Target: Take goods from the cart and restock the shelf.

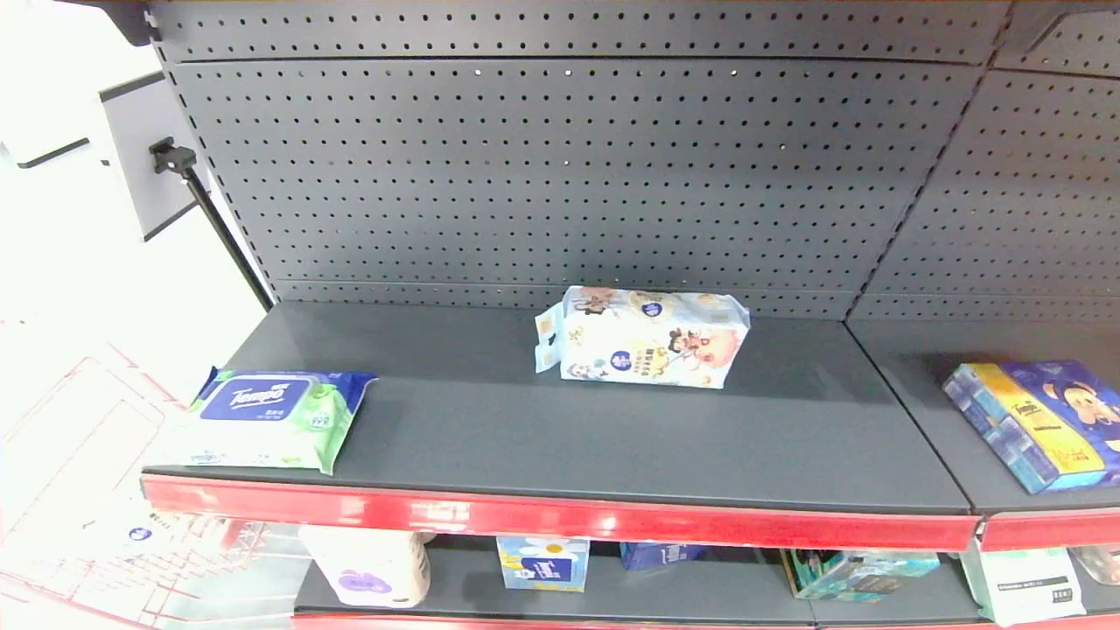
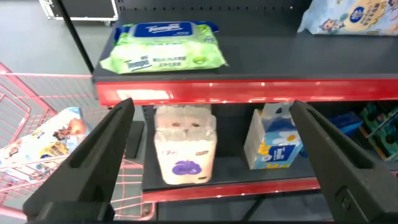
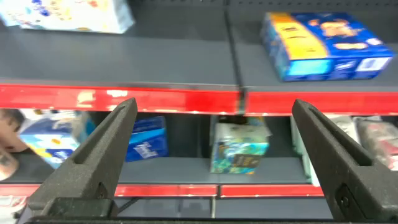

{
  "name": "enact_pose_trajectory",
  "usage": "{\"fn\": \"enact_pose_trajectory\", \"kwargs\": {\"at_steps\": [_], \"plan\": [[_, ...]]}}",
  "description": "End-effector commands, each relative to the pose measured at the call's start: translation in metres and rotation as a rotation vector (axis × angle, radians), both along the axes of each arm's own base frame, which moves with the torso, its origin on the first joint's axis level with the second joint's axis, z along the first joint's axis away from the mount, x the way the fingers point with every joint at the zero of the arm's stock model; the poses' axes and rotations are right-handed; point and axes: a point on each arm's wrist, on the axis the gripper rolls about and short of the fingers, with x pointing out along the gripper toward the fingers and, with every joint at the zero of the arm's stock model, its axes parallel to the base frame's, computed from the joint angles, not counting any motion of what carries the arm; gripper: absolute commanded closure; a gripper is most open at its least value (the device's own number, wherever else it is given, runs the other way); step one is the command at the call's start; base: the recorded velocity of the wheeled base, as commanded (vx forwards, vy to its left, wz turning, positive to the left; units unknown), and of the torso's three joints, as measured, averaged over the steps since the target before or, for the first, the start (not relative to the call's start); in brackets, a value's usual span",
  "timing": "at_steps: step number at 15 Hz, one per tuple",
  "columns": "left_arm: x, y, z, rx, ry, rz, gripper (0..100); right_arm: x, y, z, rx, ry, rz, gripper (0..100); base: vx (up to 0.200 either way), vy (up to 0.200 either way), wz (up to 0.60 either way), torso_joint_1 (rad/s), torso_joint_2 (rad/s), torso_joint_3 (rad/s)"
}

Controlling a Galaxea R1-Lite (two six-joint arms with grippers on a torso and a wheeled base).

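The dark shelf (image 1: 560,437) with a red front lip carries a green and blue wipes pack (image 1: 267,418) at its left front corner and a pale cartoon-printed tissue pack (image 1: 643,337) near the back middle. The red wire cart (image 1: 79,490) stands to the left of the shelf; a cartoon-printed pack (image 2: 43,140) lies inside it. My left gripper (image 2: 214,168) hangs open in front of the lower shelf, level with a white roll pack (image 2: 185,149). My right gripper (image 3: 214,168) is open too, facing the lower shelf further right, with nothing between its fingers.
A blue and yellow tissue box (image 1: 1041,424) lies on the neighbouring shelf to the right. The lower shelf holds a blue-white tissue box (image 1: 542,563), a teal pack (image 1: 853,573) and a white bag (image 1: 1024,586). A perforated back panel (image 1: 560,175) rises behind the shelf.
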Motion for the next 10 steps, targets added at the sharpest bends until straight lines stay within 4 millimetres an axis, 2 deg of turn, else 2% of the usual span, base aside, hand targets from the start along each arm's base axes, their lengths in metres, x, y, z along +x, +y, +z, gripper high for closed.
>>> {"fn": "enact_pose_trajectory", "kwargs": {"at_steps": [1,10], "plan": [[0.0000,0.0000,0.0001,-0.001,0.000,0.001,0,0.0000,0.0000,0.0000,0.000,-0.001,0.001,0,0.000,0.200,0.00,-0.007,0.01,-0.002],[0.0000,0.0000,0.0001,-0.002,0.000,0.001,0,0.0000,0.0000,0.0000,0.000,-0.001,0.001,0,0.000,0.200,0.00,0.000,0.00,0.003]]}}
